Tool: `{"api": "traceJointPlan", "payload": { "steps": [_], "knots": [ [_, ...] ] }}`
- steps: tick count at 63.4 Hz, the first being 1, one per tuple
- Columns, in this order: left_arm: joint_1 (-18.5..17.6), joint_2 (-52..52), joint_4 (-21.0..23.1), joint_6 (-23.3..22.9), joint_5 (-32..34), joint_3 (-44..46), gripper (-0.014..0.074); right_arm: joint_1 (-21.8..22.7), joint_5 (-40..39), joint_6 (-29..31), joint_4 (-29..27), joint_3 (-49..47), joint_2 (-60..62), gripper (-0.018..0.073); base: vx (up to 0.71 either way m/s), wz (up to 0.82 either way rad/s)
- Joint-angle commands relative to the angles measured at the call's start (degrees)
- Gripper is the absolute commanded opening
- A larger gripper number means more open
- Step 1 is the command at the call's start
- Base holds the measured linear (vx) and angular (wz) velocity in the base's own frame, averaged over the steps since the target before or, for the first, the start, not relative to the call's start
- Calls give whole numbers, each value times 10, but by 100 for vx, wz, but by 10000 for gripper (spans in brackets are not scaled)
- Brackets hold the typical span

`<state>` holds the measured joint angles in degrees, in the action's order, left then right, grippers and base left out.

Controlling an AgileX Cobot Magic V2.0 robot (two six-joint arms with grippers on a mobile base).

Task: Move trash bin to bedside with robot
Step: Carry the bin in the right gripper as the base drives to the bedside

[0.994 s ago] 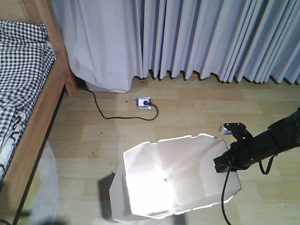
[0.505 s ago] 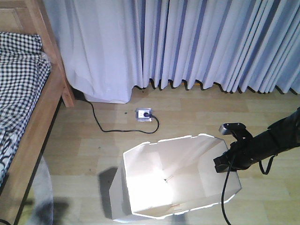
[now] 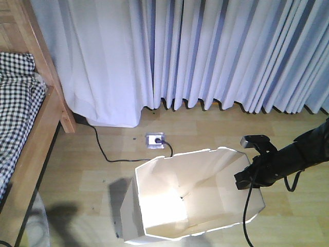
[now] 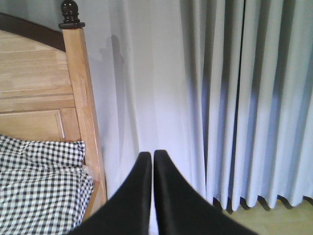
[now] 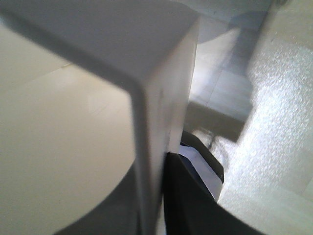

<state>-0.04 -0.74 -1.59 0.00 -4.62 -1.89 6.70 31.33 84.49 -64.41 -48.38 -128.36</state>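
The trash bin (image 3: 205,172) is white outside and cream within, glaring brightest on its near-left inner wall. At the left, the bed frame (image 3: 36,149) is light-brown wood, and its bedding (image 3: 15,98) a fine black-and-white check. The curtains (image 3: 221,51) are plain pale blue-grey, with deeper blue in the folds. The floor (image 3: 82,170) is yellowish wood-grain plank; a black cable (image 3: 126,161) crosses it to a grey socket (image 3: 155,139). The right arm (image 3: 293,157) is black, as are the left fingers (image 4: 134,196).
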Motion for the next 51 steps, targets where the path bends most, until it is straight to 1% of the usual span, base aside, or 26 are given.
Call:
{"api": "traceJointPlan", "payload": {
  "steps": [1,51],
  "knots": [
    [-4,-8,5,-8,43,-7,-6,2,118,0,-34,-5,41,-5,23,1],
    [-4,-8,5,-8,43,-7,-6,2,116,0,-34,-5,41,-5,21,5]
  ]
}}
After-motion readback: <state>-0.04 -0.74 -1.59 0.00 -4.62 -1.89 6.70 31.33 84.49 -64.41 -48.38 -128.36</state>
